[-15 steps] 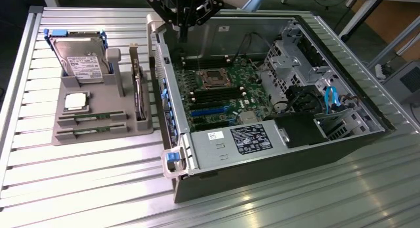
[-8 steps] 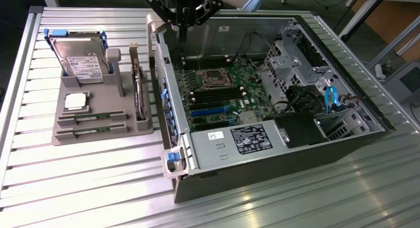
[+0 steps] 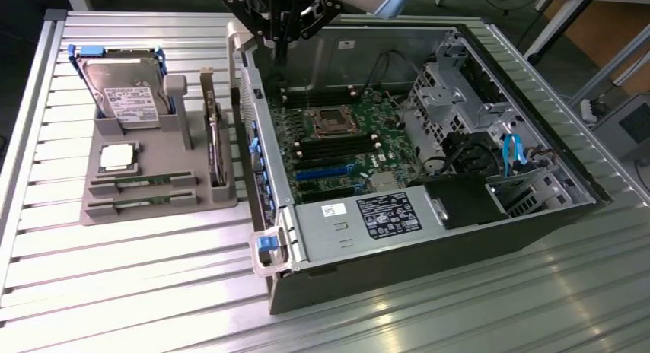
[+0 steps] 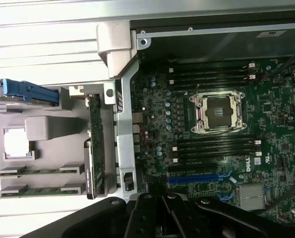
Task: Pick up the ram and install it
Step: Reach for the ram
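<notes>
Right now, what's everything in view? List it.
ram sticks: 2, green, lying in holder slots
hard drive: 1, silver, upright at holder's far end
CPU: 1, silver, flat on holder
expansion card: 1, green, on edge in holder, beside case
holder: 1, grey, on table
PC case: 1, dark, open, on its side
motherboard: 1, green, inside case
power supply: 1, silver, inside case
table: 1, slatted metal
gripper: 1, black, shut, above case's rear wall
</notes>
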Action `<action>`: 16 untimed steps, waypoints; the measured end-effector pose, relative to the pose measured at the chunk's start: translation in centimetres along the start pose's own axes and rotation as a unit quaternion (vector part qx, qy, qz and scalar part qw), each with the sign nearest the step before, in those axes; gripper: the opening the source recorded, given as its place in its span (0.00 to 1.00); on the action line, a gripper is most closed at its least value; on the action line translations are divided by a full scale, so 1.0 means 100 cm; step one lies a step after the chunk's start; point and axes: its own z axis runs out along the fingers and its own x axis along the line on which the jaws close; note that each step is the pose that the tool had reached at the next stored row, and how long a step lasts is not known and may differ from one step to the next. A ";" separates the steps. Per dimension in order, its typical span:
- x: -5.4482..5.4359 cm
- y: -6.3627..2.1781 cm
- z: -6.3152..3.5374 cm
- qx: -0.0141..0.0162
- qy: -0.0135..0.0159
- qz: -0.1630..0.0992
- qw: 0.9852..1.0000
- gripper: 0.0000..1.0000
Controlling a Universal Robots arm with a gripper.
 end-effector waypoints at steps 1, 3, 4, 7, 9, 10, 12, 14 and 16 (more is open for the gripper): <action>0.000 0.0000 0.0000 0.000 0.000 0.000 1.000 0.10; 0.001 -0.0001 0.0000 0.000 0.000 0.000 1.000 0.10; 0.002 -0.0001 0.0000 0.000 0.000 0.000 1.000 0.10; 0.003 -0.0003 -0.0001 0.000 0.000 0.000 1.000 0.10; 0.005 -0.0003 -0.0001 0.000 0.000 0.000 1.000 0.10; 0.005 -0.0004 -0.0002 0.000 0.000 0.000 1.000 0.10; 0.006 -0.0004 -0.0001 0.000 0.000 0.000 1.000 0.10; 0.006 -0.0005 -0.0002 0.000 0.000 0.000 1.000 0.10; 0.007 -0.0005 -0.0002 0.000 0.000 0.000 1.000 0.10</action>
